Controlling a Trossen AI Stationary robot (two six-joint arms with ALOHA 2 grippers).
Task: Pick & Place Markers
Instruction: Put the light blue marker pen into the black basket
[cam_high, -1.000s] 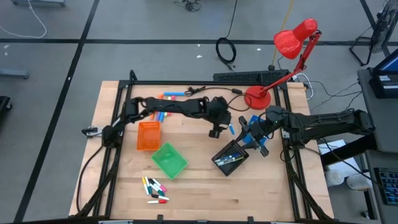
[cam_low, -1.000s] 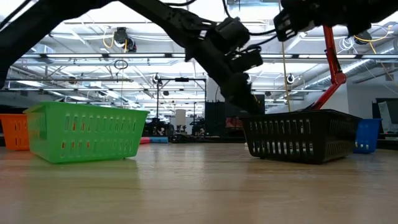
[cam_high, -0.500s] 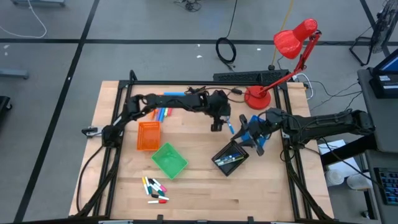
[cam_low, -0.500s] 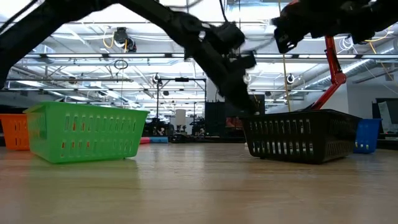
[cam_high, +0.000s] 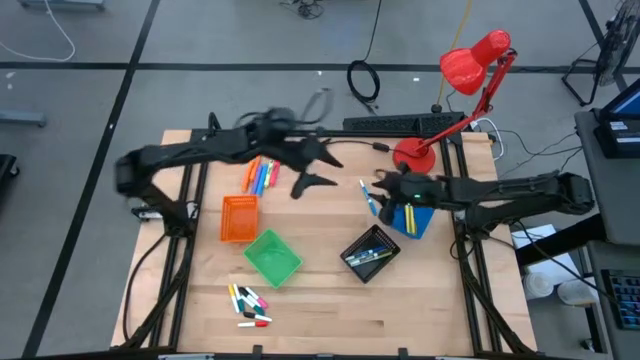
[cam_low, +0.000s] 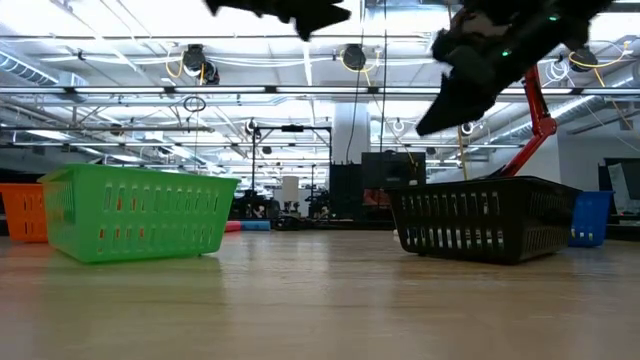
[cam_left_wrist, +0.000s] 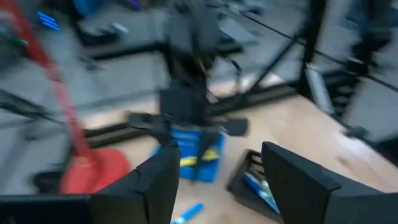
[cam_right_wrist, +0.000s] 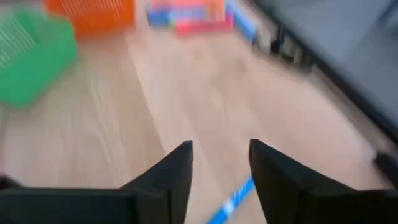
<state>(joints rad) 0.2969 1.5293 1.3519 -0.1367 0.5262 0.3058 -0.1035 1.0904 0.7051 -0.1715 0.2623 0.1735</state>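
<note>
Over on the left, loose markers (cam_high: 250, 305) lie in a small heap near the front of the worktop (cam_high: 320, 320), and a second bunch of coloured markers (cam_high: 262, 177) sits near the far edge, just behind the orange tray (cam_high: 238, 218). The green tray (cam_high: 272, 256) stands between the two heaps. The left tool (cam_high: 310, 168) hangs above the worktop near the middle, fingers apart and holding nothing.

Further right, a single blue marker (cam_right_wrist: 233, 200) lies flat on the wood, and the right tool (cam_high: 378, 190) is over it, fingers spread with the marker showing between them in its wrist view. It has not gripped anything. The black tray (cam_high: 372, 252) already holds a few markers, and the blue tray (cam_high: 412, 216) sits under the right arm.

To my eye, the job in hand is picking up that blue marker. The tool should come straight down with its fingers either side of the barrel and squeeze near the middle, so the marker doesn't roll away.
</note>
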